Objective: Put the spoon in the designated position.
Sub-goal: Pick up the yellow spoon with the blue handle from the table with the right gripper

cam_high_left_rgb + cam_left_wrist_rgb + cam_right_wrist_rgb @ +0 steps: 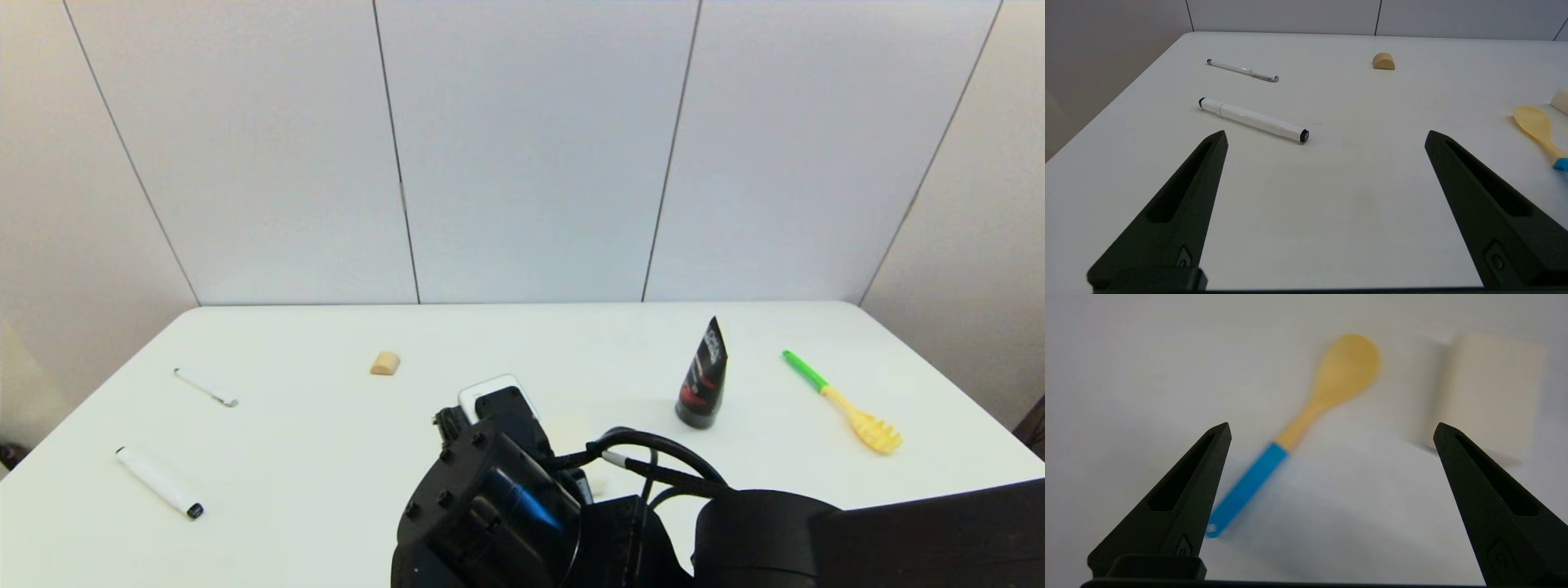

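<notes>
The spoon [1306,420], yellow with a blue handle end, lies flat on the white table [1126,375]. My right gripper [1331,428] hangs open just above it, with the blue handle close to one finger and nothing held. In the head view my right arm [490,498] hides the spoon. The spoon's bowl [1535,124] also shows in the left wrist view, off to the side of my open, empty left gripper [1327,136]. No mark on the table shows the designated position.
A cream block [1490,392] lies close beside the spoon's bowl. On the left are a white marker [159,482], a thin pen [204,386] and a small wooden piece [384,363]. On the right stand a black tube [704,380] and a yellow pasta fork [845,402].
</notes>
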Motion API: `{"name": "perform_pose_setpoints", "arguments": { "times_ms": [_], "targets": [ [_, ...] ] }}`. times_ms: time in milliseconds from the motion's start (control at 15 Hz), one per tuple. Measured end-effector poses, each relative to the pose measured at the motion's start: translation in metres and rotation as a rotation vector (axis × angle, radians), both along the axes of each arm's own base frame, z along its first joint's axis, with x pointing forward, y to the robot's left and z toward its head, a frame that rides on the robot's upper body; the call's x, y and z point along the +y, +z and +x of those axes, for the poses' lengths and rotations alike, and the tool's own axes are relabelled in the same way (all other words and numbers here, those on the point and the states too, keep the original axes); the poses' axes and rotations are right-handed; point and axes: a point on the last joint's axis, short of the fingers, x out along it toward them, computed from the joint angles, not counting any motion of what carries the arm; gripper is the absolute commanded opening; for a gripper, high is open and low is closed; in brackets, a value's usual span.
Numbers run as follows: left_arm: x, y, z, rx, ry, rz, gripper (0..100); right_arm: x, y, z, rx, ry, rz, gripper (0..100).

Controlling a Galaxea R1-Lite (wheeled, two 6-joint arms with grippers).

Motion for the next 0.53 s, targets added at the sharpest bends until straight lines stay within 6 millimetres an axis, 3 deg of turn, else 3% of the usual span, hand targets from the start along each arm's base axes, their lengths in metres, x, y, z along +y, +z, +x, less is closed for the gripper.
{"name": "perform_pose_setpoints", "arguments": {
  "times_ms": [267, 533],
  "targets": [
    [0.0, 0.0, 0.0, 0.0, 0.0, 0.0, 100, -0.006, -0.007, -0.004, 0.046, -0.056, -0.018, 100],
    [0.0, 0.0, 0.0, 0.0, 0.0, 0.0, 100, 0.006, -0.005, -0.041, 0.099, -0.013, 0.001, 100]
  ]
}}
